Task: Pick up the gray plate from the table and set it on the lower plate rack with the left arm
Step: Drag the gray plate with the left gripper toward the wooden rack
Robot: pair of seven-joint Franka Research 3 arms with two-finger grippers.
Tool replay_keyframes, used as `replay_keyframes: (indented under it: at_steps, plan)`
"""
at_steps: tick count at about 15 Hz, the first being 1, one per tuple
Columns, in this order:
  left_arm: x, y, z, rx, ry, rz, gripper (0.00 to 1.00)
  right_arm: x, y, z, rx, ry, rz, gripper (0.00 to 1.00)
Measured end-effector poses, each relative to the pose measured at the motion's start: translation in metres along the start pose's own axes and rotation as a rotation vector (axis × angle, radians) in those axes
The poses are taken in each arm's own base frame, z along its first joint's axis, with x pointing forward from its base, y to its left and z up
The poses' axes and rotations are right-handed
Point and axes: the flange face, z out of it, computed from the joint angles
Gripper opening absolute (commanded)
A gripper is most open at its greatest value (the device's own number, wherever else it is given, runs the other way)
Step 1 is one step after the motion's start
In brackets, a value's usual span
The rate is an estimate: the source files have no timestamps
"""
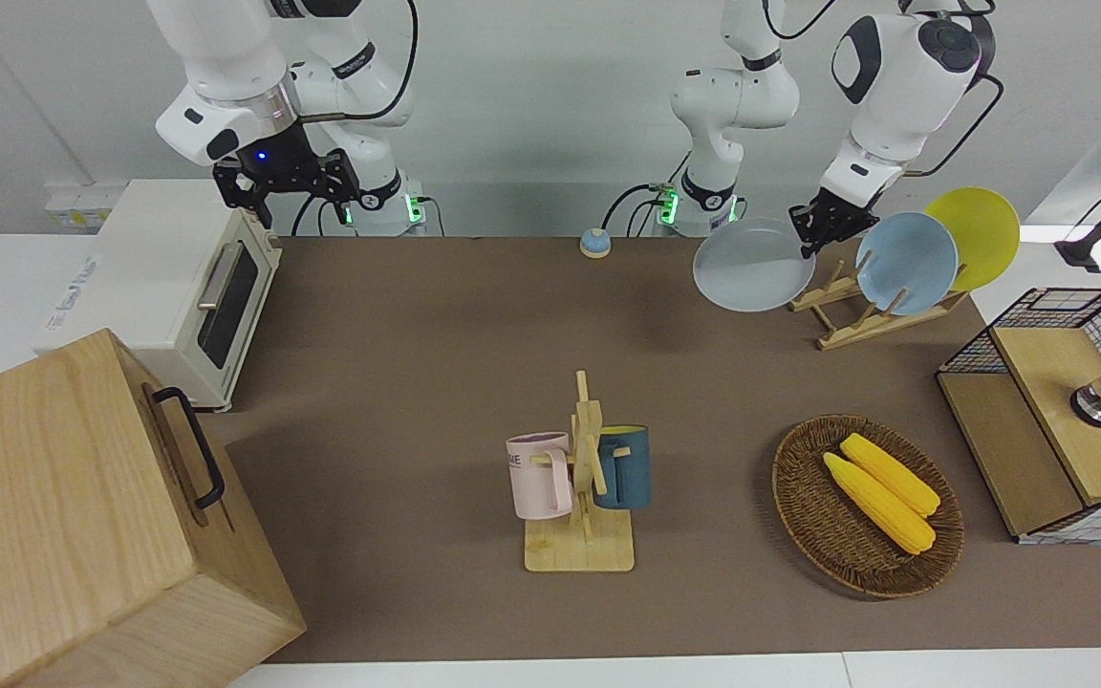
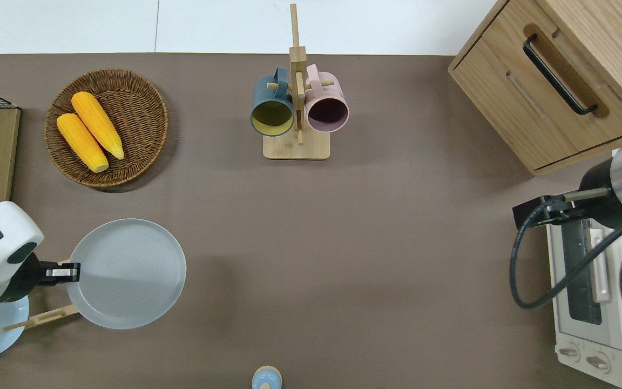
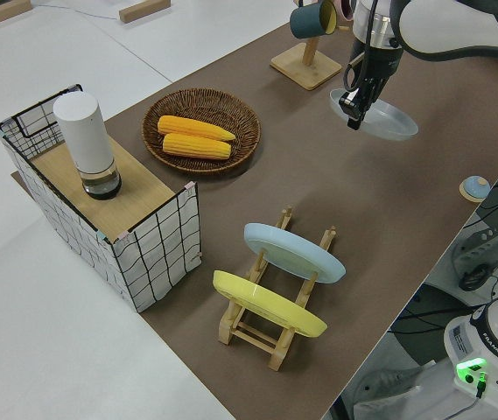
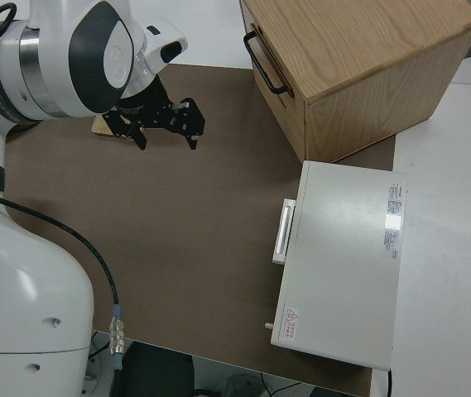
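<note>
My left gripper (image 1: 807,248) (image 2: 71,272) (image 3: 351,118) is shut on the rim of the gray plate (image 1: 751,263) (image 2: 127,273) (image 3: 380,115). It holds the plate in the air over the brown table (image 1: 417,382), with the plate's edge over the end of the lower plate rack (image 1: 847,325) (image 2: 41,319) (image 3: 266,332). A light-blue plate (image 1: 906,263) (image 3: 292,251) and a yellow plate (image 1: 976,234) (image 3: 266,302) lean in the rack's slots. The right arm is parked, and its gripper (image 1: 302,205) (image 4: 169,141) is open and holds nothing.
A mug stand (image 1: 579,535) with a pink and a dark blue mug stands mid-table. A wicker basket (image 1: 799,497) holds two corn cobs. A wire crate (image 1: 1057,411), a toaster oven (image 1: 187,287), a wooden drawer box (image 1: 82,516) and a small blue bell (image 1: 594,243) line the table's edges.
</note>
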Motion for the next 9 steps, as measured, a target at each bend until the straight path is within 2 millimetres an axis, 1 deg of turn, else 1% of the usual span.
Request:
replay_keyframes:
  at_steps: [2,7,9]
  plan:
    - [0.0001,0.0022,-0.0041,0.001,0.001,-0.009,0.00,0.0000,0.0000,0.0000,0.000,0.000,0.000,0.983]
    - [0.0007,0.0021,-0.0017,0.004,-0.008,-0.047,0.00,0.0000,0.0000,0.0000,0.000,0.000,0.000,0.983]
    - [0.0004,0.0000,-0.0006,0.036,-0.013,-0.063,0.00,0.0000,0.0000,0.0000,0.000,0.000,0.000,0.983]
